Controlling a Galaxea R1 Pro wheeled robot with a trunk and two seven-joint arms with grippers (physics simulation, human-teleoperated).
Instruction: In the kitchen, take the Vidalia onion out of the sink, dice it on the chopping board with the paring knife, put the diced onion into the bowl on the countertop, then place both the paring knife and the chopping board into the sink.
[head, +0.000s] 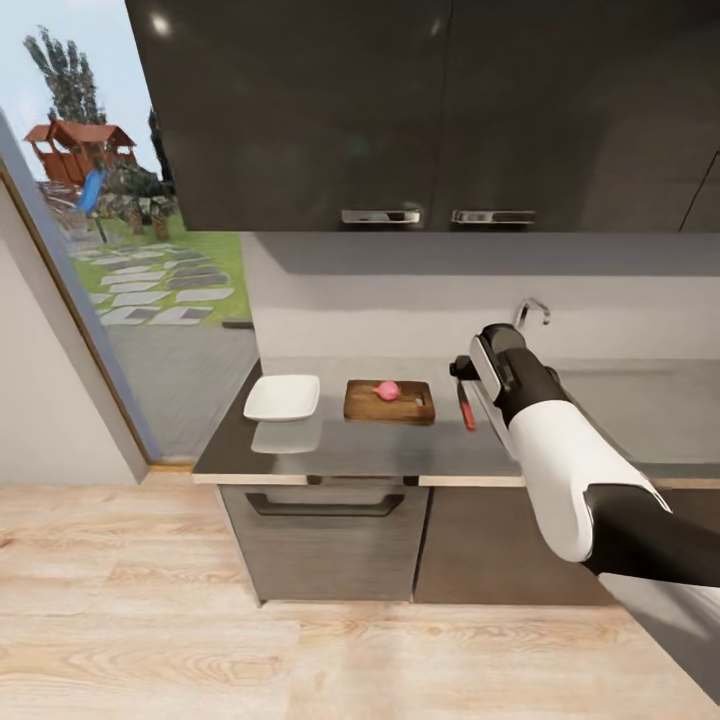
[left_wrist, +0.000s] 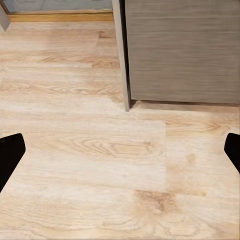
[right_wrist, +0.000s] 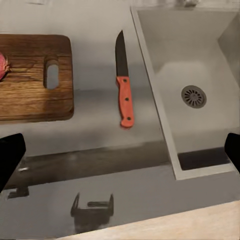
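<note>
The pink-red Vidalia onion (head: 387, 390) sits on the brown chopping board (head: 390, 402) on the grey countertop (head: 330, 445); in the right wrist view the onion (right_wrist: 2, 65) is cut off at the picture's edge, on the board (right_wrist: 32, 85). The paring knife (head: 466, 408) (right_wrist: 124, 85), with a red-orange handle, lies flat between the board and the sink (right_wrist: 200, 60). The white square bowl (head: 282, 397) stands left of the board. My right gripper (right_wrist: 120, 152) hovers open above the counter's front edge near the knife, holding nothing. My left gripper (left_wrist: 120, 152) hangs open over the wooden floor.
Dark wall cabinets (head: 420, 110) hang above the counter. A chrome tap (head: 531, 312) rises behind my right arm (head: 560, 460). Grey base cabinets (left_wrist: 180, 50) stand on the wood floor (head: 200, 640). A glass door (head: 120, 230) opens to a garden at the left.
</note>
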